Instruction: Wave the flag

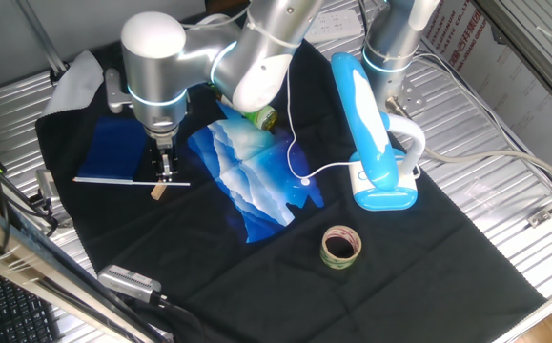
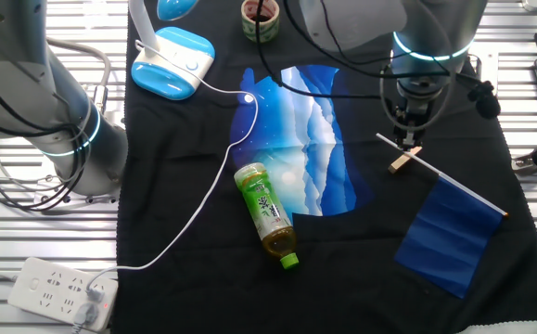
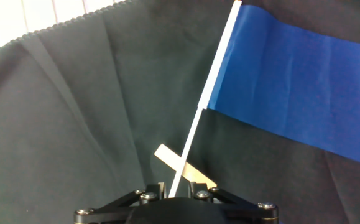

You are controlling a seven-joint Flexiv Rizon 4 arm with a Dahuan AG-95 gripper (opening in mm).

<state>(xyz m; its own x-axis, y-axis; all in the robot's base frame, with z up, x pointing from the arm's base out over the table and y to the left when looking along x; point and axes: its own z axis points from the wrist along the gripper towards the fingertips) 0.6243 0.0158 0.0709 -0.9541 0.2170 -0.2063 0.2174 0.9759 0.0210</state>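
The arm reached down steeply over the black cloth [image 1: 256, 276], its gripper [image 1: 165, 170] pointing straight down at the bare end of the flag [image 1: 118, 148]. The flag lay flat on the cloth, its white stick resting across a small wooden block [image 3: 183, 168]. The fingers had not clamped the stick.

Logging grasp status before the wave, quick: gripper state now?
Gripper: down over the flag stick; the jaws have not closed on it.
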